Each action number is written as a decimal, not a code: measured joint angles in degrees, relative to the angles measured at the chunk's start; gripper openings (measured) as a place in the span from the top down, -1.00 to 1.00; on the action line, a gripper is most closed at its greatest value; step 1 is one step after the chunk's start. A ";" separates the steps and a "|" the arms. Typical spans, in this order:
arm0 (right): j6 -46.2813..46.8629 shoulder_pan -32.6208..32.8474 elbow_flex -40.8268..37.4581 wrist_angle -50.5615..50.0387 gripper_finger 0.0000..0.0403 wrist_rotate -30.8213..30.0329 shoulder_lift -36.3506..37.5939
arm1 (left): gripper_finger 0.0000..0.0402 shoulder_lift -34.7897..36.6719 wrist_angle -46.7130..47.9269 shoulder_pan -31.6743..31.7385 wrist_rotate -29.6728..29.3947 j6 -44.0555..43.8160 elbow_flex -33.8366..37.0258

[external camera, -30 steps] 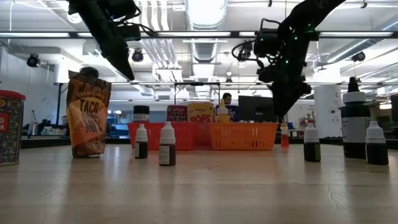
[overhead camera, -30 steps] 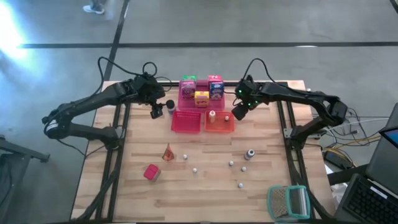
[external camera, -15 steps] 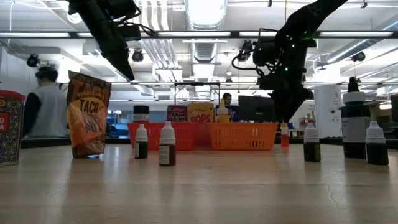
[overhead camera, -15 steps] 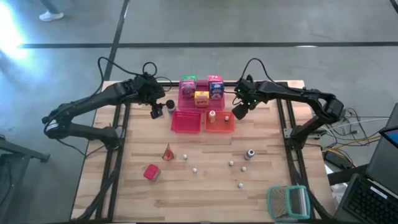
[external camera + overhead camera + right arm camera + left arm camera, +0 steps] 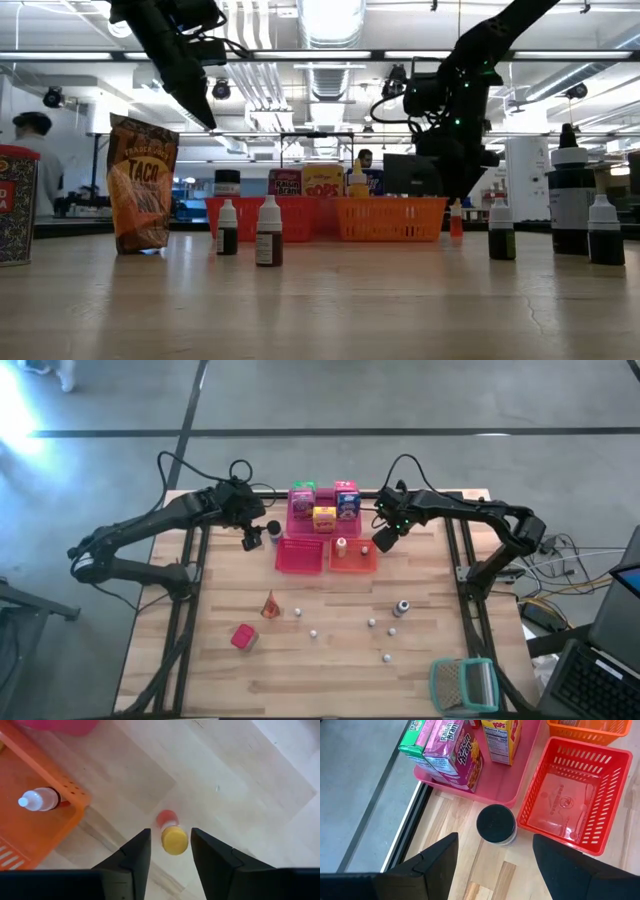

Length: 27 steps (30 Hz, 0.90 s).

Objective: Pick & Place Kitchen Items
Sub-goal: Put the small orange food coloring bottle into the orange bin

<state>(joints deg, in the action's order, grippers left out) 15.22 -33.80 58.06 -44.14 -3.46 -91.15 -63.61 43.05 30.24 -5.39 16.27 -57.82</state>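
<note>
Wooden tabletop: the right gripper, fingers parted, straddles a yellow-capped bottle and could topple it by closing off-centre.

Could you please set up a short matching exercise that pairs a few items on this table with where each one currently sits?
Things:
1. white-capped bottle
2. black-lidded jar
3. yellow-capped bottle
4. yellow carton

Places:
A. on the bare wood beside the red basket
B. on the pink tray
C. in the orange basket
D. on the wood under the right claw

Pairs: 1-C, 2-A, 3-D, 4-B
</note>
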 joint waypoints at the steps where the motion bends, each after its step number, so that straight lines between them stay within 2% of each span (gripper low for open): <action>1: -0.02 0.00 0.00 -0.02 0.37 0.00 0.00 | -0.30 0.00 0.02 0.00 0.00 0.00 -0.01; 13: -0.57 0.00 0.00 -0.24 0.69 -0.02 0.02 | -0.30 0.00 0.02 0.00 0.00 0.00 -0.02; 22: -0.37 0.00 0.00 -0.41 0.60 0.35 0.02 | -0.30 0.00 0.01 -0.01 0.00 0.00 -0.01; 27: -0.39 0.00 0.00 -0.41 0.66 0.44 0.02 | -0.30 0.00 0.02 0.00 0.00 0.00 0.00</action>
<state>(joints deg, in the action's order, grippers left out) 14.83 -33.80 58.06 -44.56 -3.03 -91.13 -63.61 43.07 30.24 -5.39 16.27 -57.82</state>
